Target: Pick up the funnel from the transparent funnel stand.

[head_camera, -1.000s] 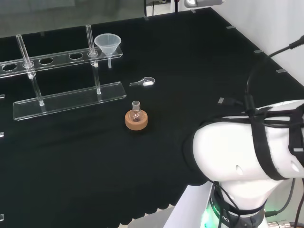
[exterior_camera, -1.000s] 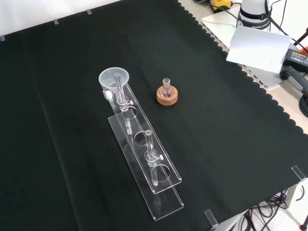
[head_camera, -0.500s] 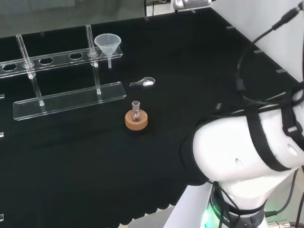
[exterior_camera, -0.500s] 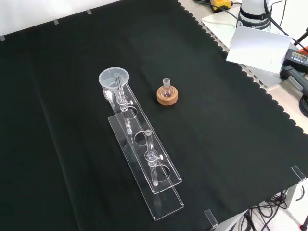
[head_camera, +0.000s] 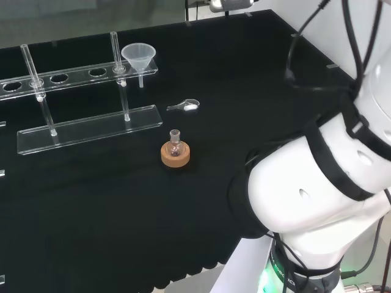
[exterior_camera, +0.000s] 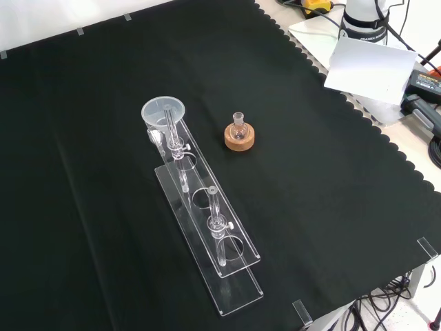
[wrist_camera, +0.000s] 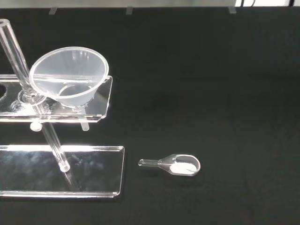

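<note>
The funnel (head_camera: 138, 56) sits where I must fetch it: bowl up in the end hole of the transparent funnel stand (head_camera: 79, 78), its stem hanging free below the upper plate so it can lift straight out. In the front view it stands at the stand's 11 o'clock end (exterior_camera: 164, 112). My wrist camera looks down on it (wrist_camera: 69, 82), resting tilted a little in its hole beside one of the clear upright rods that carry the upper plate over the base.

A small glass scoop (wrist_camera: 175, 164) with white powder lies on the black cloth at about 4 o'clock from the funnel in the head view, apart from the stand. A little round flask (head_camera: 175, 146) rests upright in its cork ring (head_camera: 175, 155), which keeps its rounded bottom from rolling, at about 5 o'clock from the funnel.

Whether my hand is released or clenched I cannot tell. The funnel is untouched; I judge the approach is only beginning.
</note>
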Motion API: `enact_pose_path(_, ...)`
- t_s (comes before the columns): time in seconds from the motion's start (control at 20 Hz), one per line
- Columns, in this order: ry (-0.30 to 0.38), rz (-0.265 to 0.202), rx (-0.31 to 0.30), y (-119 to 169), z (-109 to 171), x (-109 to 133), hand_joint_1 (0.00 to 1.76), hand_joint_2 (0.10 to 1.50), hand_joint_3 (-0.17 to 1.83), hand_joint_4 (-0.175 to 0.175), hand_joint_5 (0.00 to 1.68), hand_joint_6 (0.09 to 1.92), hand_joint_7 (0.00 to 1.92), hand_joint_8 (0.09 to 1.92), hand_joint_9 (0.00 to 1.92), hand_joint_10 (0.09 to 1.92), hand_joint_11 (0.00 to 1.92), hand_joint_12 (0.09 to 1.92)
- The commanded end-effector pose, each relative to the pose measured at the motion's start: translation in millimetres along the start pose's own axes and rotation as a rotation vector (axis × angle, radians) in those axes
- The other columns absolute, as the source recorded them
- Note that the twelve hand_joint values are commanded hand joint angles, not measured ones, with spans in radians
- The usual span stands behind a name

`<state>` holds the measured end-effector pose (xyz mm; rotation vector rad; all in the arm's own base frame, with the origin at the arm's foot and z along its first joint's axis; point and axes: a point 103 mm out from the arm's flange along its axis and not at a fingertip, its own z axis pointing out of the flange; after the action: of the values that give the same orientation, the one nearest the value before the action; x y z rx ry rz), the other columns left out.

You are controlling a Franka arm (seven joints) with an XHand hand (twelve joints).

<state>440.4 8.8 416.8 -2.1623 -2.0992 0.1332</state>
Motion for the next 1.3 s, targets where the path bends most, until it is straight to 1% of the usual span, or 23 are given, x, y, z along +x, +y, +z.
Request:
enact_pose_path(0.05, 0.019, -0.078, 0.036, 59, 17, 12, 0.01, 1.24, 0.13, -0.005, 0.2, 0.09, 0.0, 0.37, 0.08, 0.66, 0.0, 1.35)
enact_pose_path(0.15, 0.006, -0.077, 0.077, 63, 23, 18, 0.02, 1.23, 0.13, -0.006, 0.19, 0.09, 0.0, 0.38, 0.08, 0.66, 0.0, 1.35)
enact_pose_path(0.25, 0.006, -0.082, 0.081, 65, 30, 24, 0.04, 1.18, 0.11, -0.009, 0.17, 0.09, 0.0, 0.36, 0.06, 0.65, 0.0, 1.34)
enact_pose_path(0.45, -0.021, -0.087, 0.132, 73, 46, 33, 0.11, 1.12, 0.09, -0.014, 0.14, 0.09, 0.0, 0.34, 0.05, 0.65, 0.0, 1.33)
enact_pose_path(0.55, -0.034, -0.088, 0.143, 78, 52, 36, 0.17, 1.08, 0.07, -0.015, 0.13, 0.09, 0.0, 0.34, 0.05, 0.66, 0.0, 1.32)
enact_pose_path(0.75, -0.069, -0.092, 0.181, 88, 61, 47, 0.29, 0.98, 0.03, -0.019, 0.12, 0.09, 0.0, 0.4, 0.07, 0.7, 0.0, 1.35)
enact_pose_path(0.9, -0.088, -0.101, 0.228, 95, 69, 57, 0.34, 0.94, 0.01, -0.022, 0.12, 0.09, 0.0, 0.42, 0.07, 0.71, 0.0, 1.38)
enact_pose_path(1.1, -0.113, -0.109, 0.305, 105, 82, 69, 0.37, 0.91, 0.0, -0.021, 0.12, 0.09, 0.0, 0.41, 0.06, 0.74, 0.0, 1.42)
enact_pose_path(1.2, -0.115, -0.112, 0.337, 109, 87, 73, 0.42, 0.88, -0.02, -0.008, 0.09, 0.09, 0.0, 0.29, 0.02, 0.74, 0.0, 1.48)
enact_pose_path(1.3, -0.117, -0.126, 0.349, 111, 89, 76, 0.45, 0.86, -0.03, 0.002, 0.06, 0.09, 0.0, 0.17, 0.0, 0.7, 0.01, 1.53)
